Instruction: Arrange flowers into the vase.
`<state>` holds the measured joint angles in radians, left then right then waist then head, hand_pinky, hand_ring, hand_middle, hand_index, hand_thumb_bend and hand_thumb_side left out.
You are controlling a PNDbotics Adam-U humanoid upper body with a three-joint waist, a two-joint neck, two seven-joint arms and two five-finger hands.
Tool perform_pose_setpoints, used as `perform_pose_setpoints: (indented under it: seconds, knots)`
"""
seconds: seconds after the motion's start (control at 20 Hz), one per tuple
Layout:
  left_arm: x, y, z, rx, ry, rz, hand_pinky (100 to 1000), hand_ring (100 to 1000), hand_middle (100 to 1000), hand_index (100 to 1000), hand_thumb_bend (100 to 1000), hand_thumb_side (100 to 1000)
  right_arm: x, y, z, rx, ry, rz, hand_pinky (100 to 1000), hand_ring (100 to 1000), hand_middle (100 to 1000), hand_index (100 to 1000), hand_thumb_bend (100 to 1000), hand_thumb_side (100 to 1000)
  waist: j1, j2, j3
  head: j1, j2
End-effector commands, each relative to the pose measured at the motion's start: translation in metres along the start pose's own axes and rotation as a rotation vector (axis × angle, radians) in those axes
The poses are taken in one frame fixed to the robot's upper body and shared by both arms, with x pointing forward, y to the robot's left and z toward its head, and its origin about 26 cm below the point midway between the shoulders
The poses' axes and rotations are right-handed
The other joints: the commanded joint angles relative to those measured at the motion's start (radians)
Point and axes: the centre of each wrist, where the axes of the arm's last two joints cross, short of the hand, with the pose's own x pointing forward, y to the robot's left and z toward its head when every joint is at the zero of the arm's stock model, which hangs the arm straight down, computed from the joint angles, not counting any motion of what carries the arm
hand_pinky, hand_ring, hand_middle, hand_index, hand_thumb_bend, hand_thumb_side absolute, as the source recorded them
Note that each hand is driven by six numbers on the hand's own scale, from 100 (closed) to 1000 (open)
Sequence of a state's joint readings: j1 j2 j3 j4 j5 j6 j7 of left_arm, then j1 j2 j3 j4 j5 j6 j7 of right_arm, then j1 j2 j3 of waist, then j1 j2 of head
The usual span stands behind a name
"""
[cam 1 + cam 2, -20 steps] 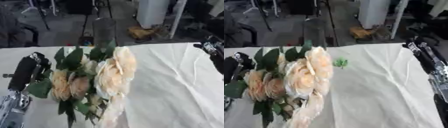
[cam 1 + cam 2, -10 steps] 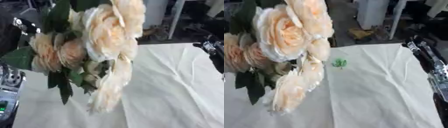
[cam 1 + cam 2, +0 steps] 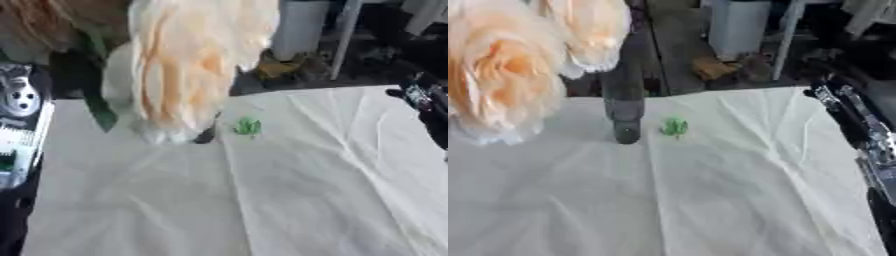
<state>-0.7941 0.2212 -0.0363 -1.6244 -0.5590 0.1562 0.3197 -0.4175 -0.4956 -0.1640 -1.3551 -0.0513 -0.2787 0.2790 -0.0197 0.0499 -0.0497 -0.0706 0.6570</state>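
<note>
A bunch of cream and peach roses with dark green leaves hangs close to the camera at the upper left, above the table. My left hand comes up at the left edge beneath the leaves and holds the bunch; its fingers are out of the picture. A tall dark vase stands upright on the white cloth near the table's far edge, below and right of the blooms. My right hand rests open at the right edge, away from both.
A small green scrap lies on the white tablecloth just right of the vase. Beyond the far table edge stand a white bin and metal stand legs on a dark floor.
The bunch has risen from the table up toward the camera and to the upper left. The vase and the green scrap now show behind it. My right hand has stayed put.
</note>
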Motion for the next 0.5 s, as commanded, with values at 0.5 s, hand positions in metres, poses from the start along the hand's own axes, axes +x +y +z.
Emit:
perform_pose_setpoints:
  seconds: [0.5]
  knots:
    - [-0.007, -0.022, -0.042, 0.176, 0.042, 0.268, 100, 100, 100, 100, 1000, 243, 0.01, -0.003, -0.012, 0.023, -0.041, 0.011, 896, 1000, 859, 1000, 100, 786, -0.001, -0.013, -0.044, 0.029, -0.014]
